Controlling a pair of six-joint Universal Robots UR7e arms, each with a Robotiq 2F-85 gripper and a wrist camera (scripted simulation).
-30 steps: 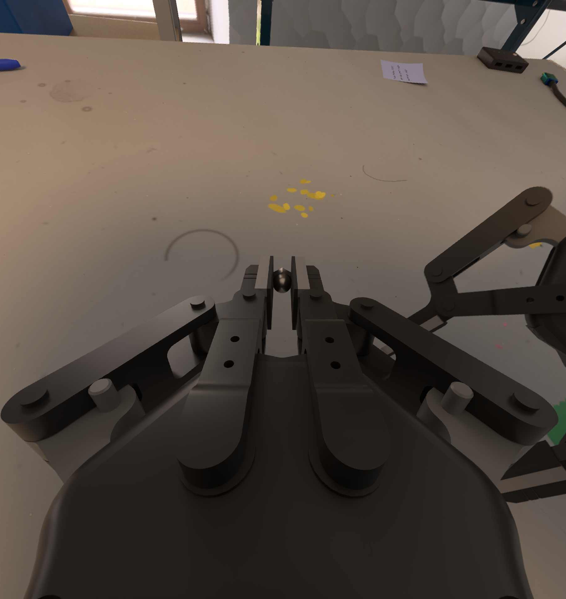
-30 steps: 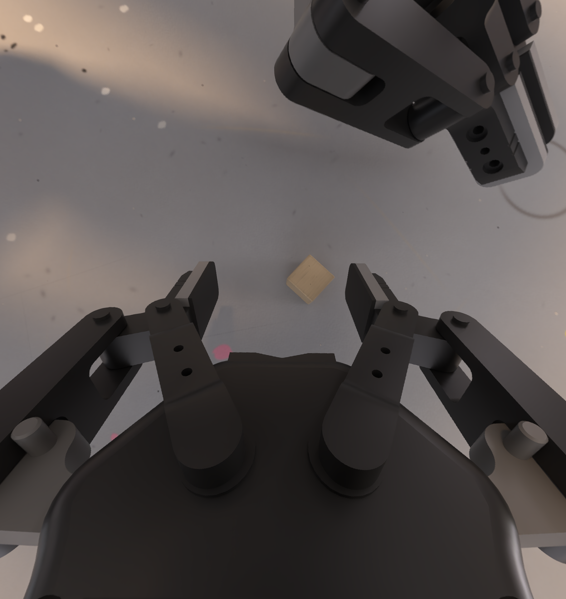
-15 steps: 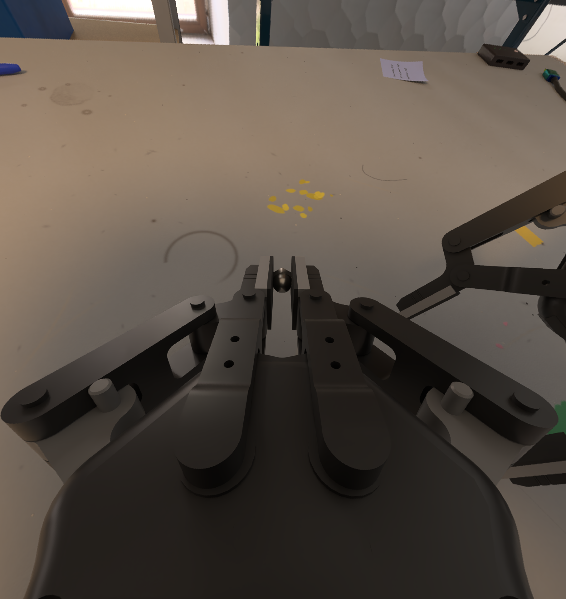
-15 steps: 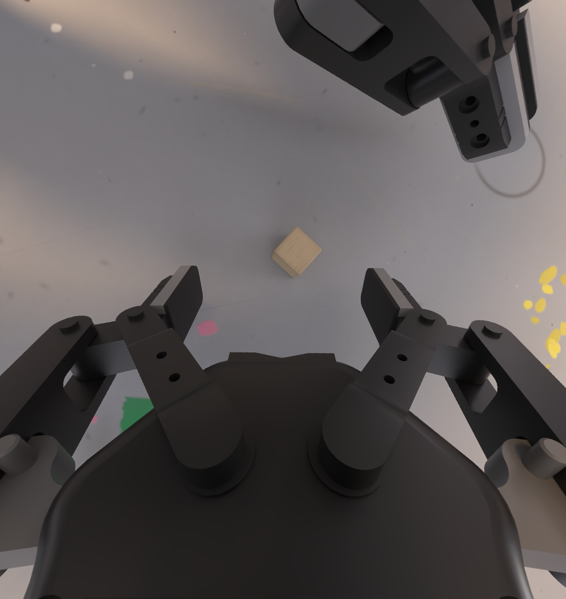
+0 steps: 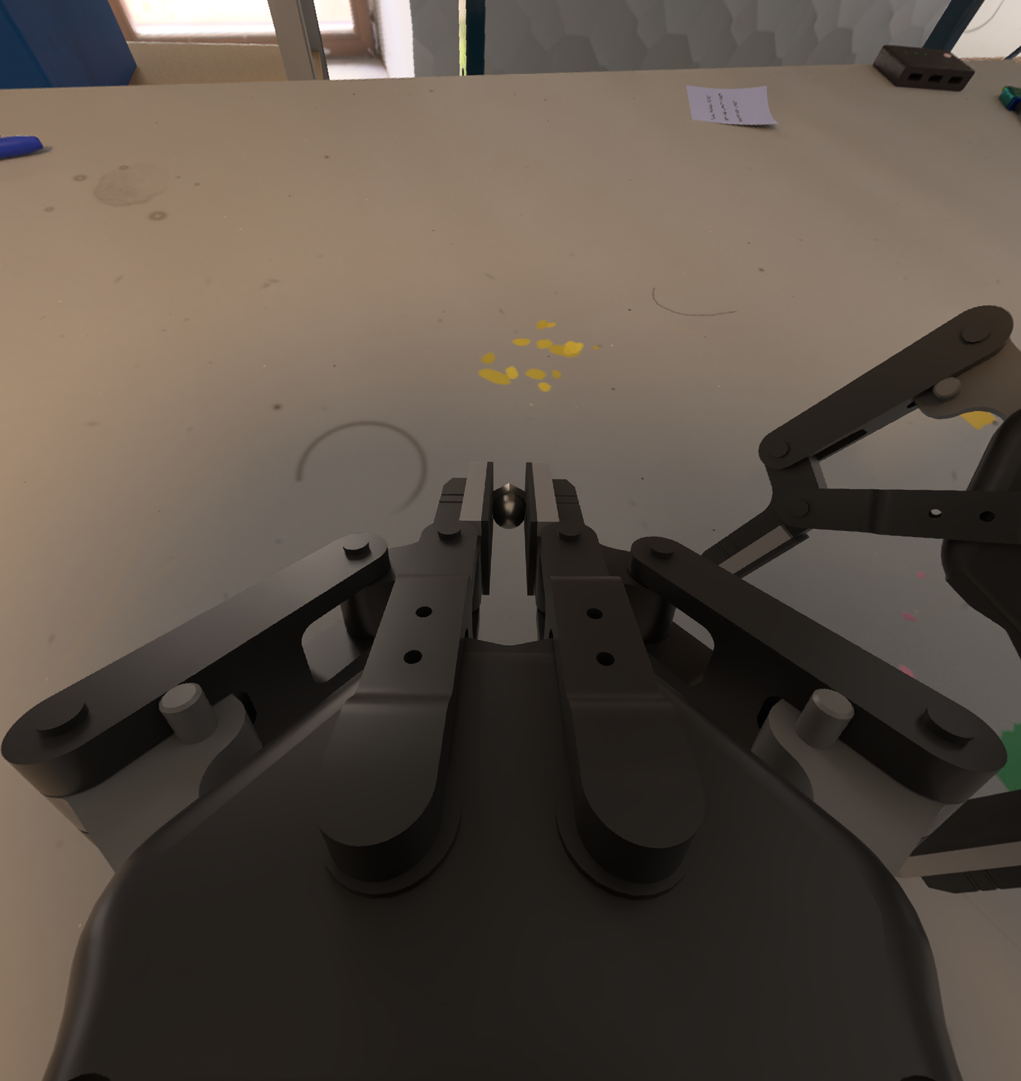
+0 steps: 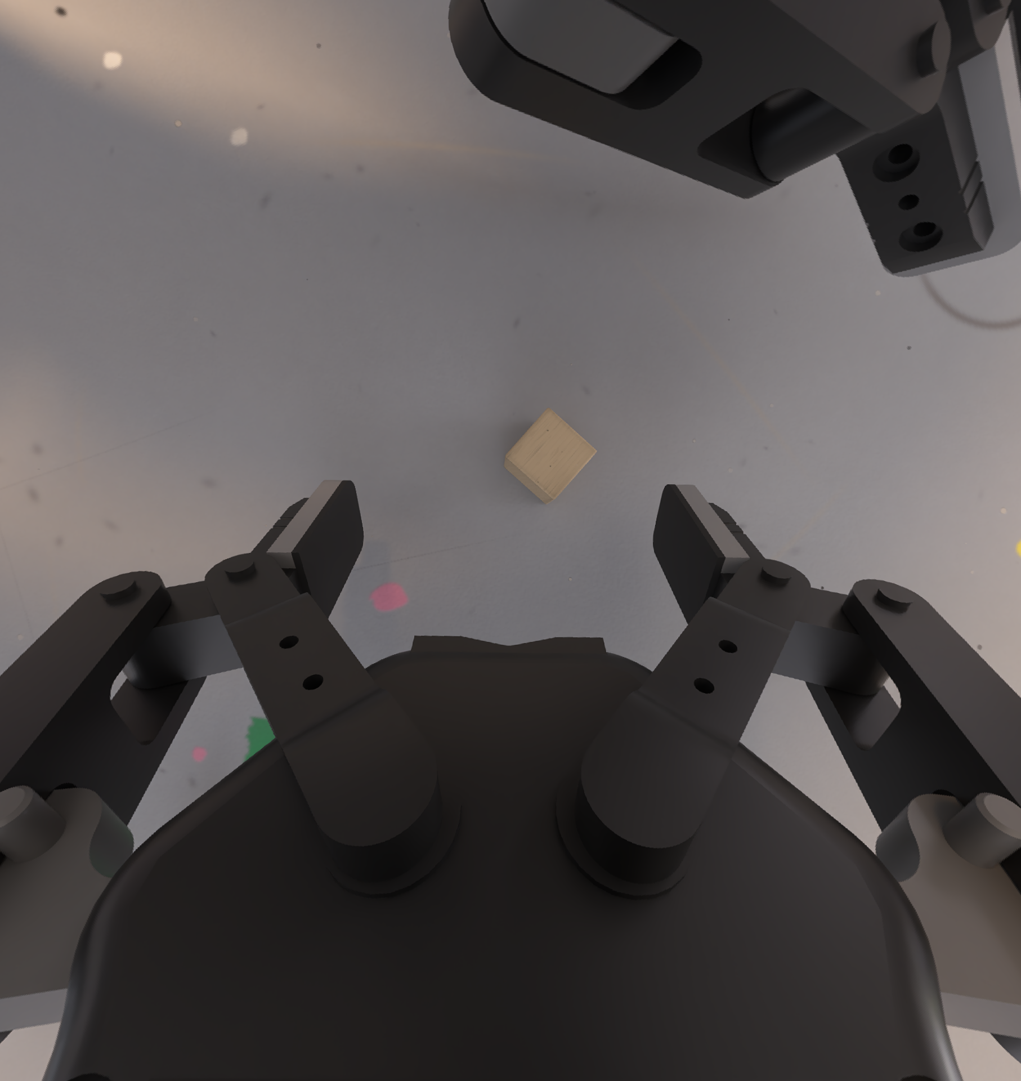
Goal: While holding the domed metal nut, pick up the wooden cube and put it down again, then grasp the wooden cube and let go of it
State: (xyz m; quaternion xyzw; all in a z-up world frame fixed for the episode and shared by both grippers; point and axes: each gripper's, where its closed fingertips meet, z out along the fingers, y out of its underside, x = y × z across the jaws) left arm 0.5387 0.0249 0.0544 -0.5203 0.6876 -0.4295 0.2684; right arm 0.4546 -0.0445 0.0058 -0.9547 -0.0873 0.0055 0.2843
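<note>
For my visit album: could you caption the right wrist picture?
Open right gripper poised above a small wooden cube resting on the grey table.

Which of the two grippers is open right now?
The right gripper: its fingers are spread wide above the wooden cube, touching nothing. The left gripper is shut on the domed metal nut.

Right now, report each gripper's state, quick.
Left gripper: shut on the small domed metal nut.
Right gripper: open, holding nothing; the pale wooden cube lies on the table beyond its fingertips.
</note>
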